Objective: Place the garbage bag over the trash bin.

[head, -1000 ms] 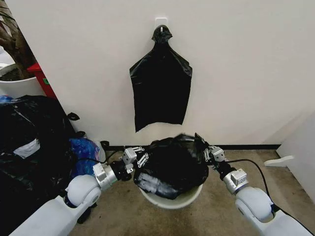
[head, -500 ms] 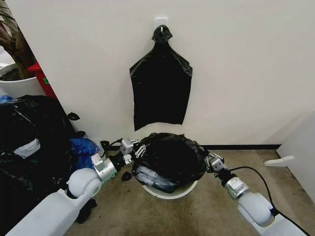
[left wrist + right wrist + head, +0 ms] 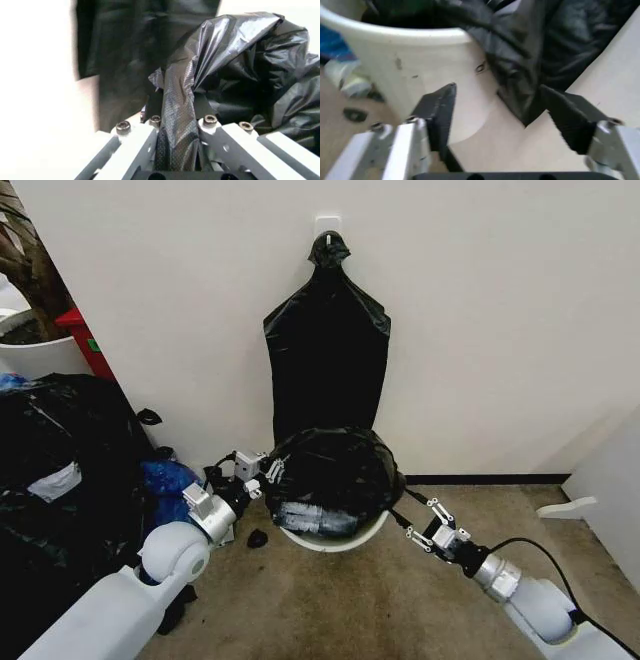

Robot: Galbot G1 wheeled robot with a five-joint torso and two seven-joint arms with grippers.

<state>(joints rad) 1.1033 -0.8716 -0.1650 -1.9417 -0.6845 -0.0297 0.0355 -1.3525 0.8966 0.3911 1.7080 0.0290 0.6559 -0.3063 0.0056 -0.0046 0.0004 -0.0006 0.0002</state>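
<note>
My left tool (image 3: 262, 471) is clamped on a twisted fold of the garbage bag (image 3: 330, 475) at the bin's left side; in the wrist cam the plastic runs up betw. both fingers (image 3: 134, 144). My right tool (image 3: 418, 522) hangs w/ jaws spread, just off the bin's right side, gripping nothing. The bag lies bunched over the trash bin (image 3: 330, 538), on the floor against the wall.

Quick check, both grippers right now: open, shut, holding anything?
Left gripper: shut on the garbage bag edge, beside the trash bin.
Right gripper: open, holding nothing, low beside the bin.
</note>
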